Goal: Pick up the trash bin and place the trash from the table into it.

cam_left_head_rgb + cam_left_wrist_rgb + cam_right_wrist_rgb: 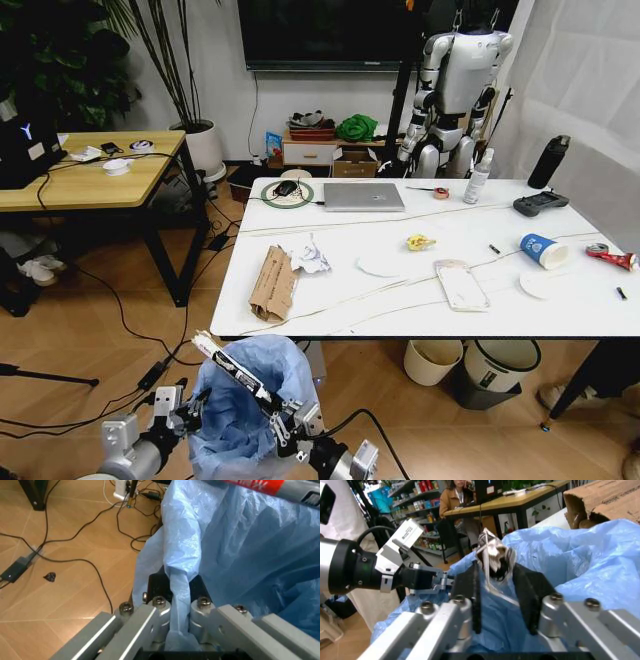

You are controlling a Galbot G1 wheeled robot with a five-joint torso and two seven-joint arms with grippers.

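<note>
The trash bin (245, 400), lined with a crinkly light-blue bag (240, 555), hangs low in front of the table (330, 310). My left gripper (198, 406) (179, 592) is shut on the bag's rim. My right gripper (274, 408) (495, 577) is opening around a long flat foil packet (230, 368) (495, 557), slanted over the bin's mouth. On the table lie flattened cardboard (272, 283), crumpled white paper (310, 255), a yellow wrapper (419, 242), white discs (378, 265), a clear tray (461, 285), a blue cup (543, 250) and a crushed red can (612, 258).
A silver laptop (363, 196), a black controller (540, 203) and bottles (548, 162) stand at the table's far side. A cream bin (433, 360) and a black-rimmed bin (500, 365) sit under it. A wooden desk (90, 170) stands at the left, with cables across the floor.
</note>
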